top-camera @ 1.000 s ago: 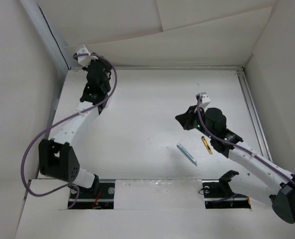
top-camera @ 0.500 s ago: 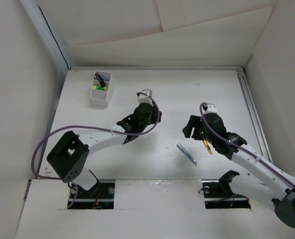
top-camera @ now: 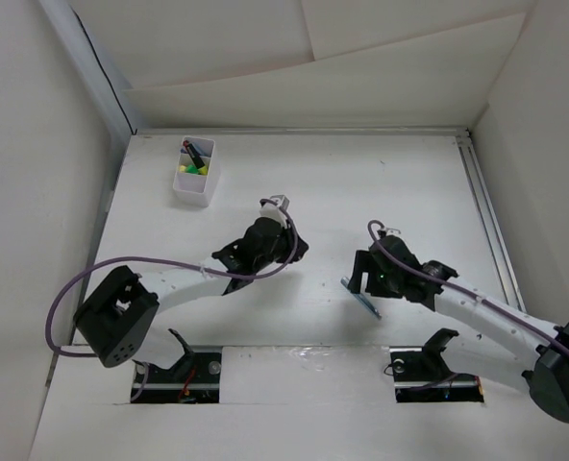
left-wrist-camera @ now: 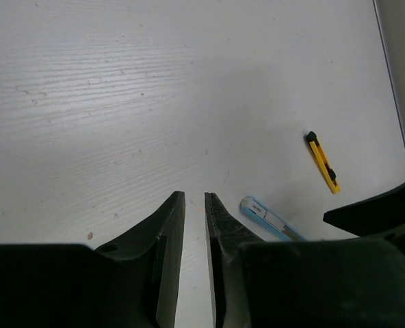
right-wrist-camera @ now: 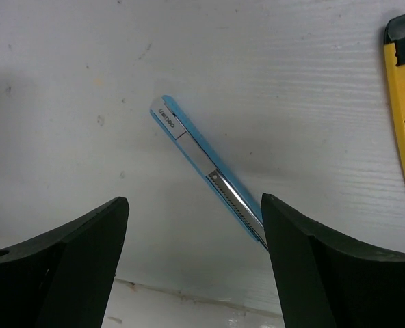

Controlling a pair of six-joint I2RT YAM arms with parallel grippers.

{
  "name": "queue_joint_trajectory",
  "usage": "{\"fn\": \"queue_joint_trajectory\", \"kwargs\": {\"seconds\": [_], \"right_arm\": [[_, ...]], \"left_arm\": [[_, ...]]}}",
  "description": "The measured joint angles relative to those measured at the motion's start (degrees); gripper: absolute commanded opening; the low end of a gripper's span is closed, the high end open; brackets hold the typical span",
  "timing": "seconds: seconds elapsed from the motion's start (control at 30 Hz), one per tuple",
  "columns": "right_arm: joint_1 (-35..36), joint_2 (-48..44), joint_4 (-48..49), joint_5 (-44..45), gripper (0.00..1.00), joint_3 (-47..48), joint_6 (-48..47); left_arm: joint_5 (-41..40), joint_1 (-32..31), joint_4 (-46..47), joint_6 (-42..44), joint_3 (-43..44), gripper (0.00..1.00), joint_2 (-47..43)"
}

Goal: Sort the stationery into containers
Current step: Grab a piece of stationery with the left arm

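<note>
So the surface (top-camera: 361, 182) is white with a faint wood grain and a few small specks. White panels (top-camera: 409, 67) box it in, and a metal rail (top-camera: 489, 216) runs along the right edge.

The left arm (top-camera: 184, 283) and right arm (top-camera: 477, 307) have white shells, black joints and purple cables (top-camera: 140, 259). The left hand (left-wrist-camera: 194, 205) and right hand (right-wrist-camera: 194, 199) bear black tapering fingers (left-wrist-camera: 168, 232).

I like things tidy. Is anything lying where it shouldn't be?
Yes. A light blue cutter and a yellow cutter lie loose and slanted on the table by the right gripper, not in the white box at the far left, where other stationery sits.
</note>
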Motion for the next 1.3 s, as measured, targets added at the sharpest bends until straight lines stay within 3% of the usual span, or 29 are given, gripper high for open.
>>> {"fn": "queue_joint_trajectory", "kwargs": {"seconds": [0.07,0.3,0.4,0.43,0.47,0.57,0.63,0.67,0.77,0.8,0.87,0.9,0.93,1.0,1.2,1.23,1.27,1.3], "right_arm": [[0.3,1.2,-0.6,0.4,0.84,0.0,0.7],[3.8,-0.6,-2.4,5.7,0.82,1.0,3.5],[4.7,-3.3,-2.7,8.0,0.6,2.2,4.0],[4.8,-3.5,-2.7,8.4,0.43,2.6,4.3],[4.8,-2.9,-2.7,8.8,0.32,2.8,4.3],[4.8,1.8,-2.7,9.2,0.06,3.3,5.0],[4.8,6.1,-2.8,9.0,0.14,3.3,5.4],[4.9,8.0,-2.9,8.8,0.37,3.3,5.6],[5.2,11.0,-3.3,8.3,0.69,3.3,6.2],[5.4,11.3,-3.5,8.2,0.81,3.3,6.4],[5.5,11.3,-3.7,8.3,0.83,3.3,6.5],[5.5,11.3,-3.7,8.2,0.83,3.3,6.6],[5.5,11.6,-3.7,8.2,0.83,3.3,6.7],[5.6,12.9,-3.5,8.2,0.83,3.3,6.8],[5.9,16.5,-2.8,7.2,0.78,3.4,6.6],[5.9,17.3,-2.3,6.5,0.73,3.5,6.5],[5.9,18.3,-1.6,5.7,0.56,3.7,6.1],[5.9,19.4,-1.3,5.2,0.48,4.2,5.5]], "left_arm": [[1.1,0.1,0.0,-0.6,0.0,0.0,-0.4],[8.7,3.1,-1.3,-1.3,1.6,0.0,-1.5],[10.9,3.1,1.3,-0.9,-2.1,0.02,-6.9],[11.4,3.1,1.5,-0.8,-2.8,0.02,-8.7],[11.9,3.0,2.1,-0.7,-3.2,0.02,-10.4],[13.4,3.0,5.8,-0.8,-3.9,0.0,-13.0],[15.4,3.6,7.7,-1.0,-4.3,0.0,-13.3],[16.9,3.9,8.1,-1.0,-4.5,0.0,-13.2],[20.4,5.1,8.9,-1.2,-4.5,0.01,-12.2],[21.1,5.3,9.0,-1.2,-4.5,0.06,-12.0],[22.4,5.6,9.1,-1.2,-4.5,0.21,-11.8],[22.9,5.7,9.3,-1.1,-4.6,0.23,-11.8],[23.4,5.7,9.7,-1.3,-4.7,0.21,-11.8],[24.0,5.7,10.4,-1.5,-5.2,0.0,-11.8],[21.2,5.7,7.3,-1.6,-5.8,0.0,-13.4],[19.9,5.7,6.1,-1.5,-5.8,0.0,-14.4],[18.6,5.7,4.7,-1.4,-5.7,0.0,-15.6],[16.7,5.7,2.4,-1.2,-5.5,0.0,-16.8]]}}
